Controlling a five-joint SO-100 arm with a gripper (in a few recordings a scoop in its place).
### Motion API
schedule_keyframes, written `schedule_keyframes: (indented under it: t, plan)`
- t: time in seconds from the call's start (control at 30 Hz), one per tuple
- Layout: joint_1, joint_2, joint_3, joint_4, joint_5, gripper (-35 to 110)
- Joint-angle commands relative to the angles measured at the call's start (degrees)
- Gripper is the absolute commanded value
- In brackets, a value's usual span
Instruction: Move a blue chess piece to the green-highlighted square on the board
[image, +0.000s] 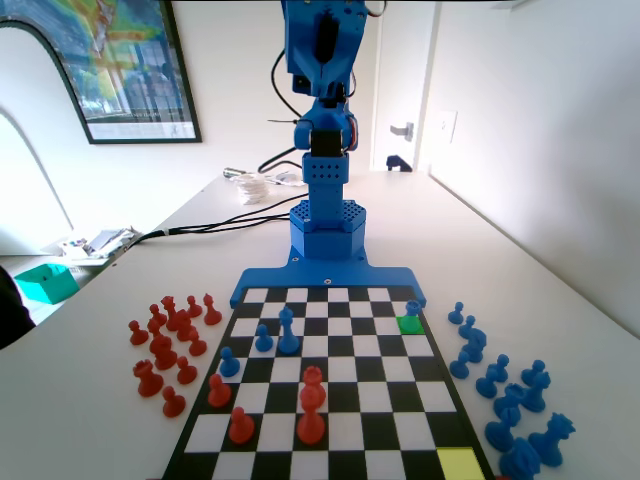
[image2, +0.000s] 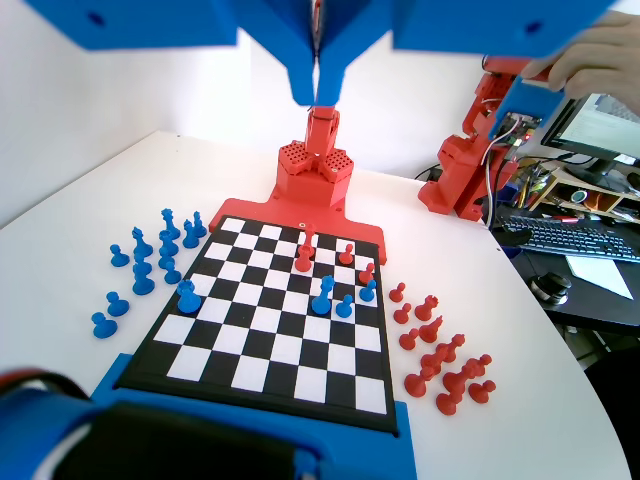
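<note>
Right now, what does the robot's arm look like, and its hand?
The arm is bright blue plastic with black parts in its joints. Its base is a blocky blue tower dotted with small holes, and thin black cables trail away from it over the table. In the wrist view the hand is two flat blue fingers that narrow to blunt tips.

Blue pieces cropped, perhaps blurred
</note>
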Motion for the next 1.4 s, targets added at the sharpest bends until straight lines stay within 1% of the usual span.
schedule_keyframes:
  t: [0.0,0.17,1.37]
  plan:
    - [-0.62,2.72,1.49,-2.11,-0.79,1]
    - [-1.93,4.22,3.69,-5.98,1.14,1]
    - [-2.55,6.06,4.39,-5.98,2.2,2]
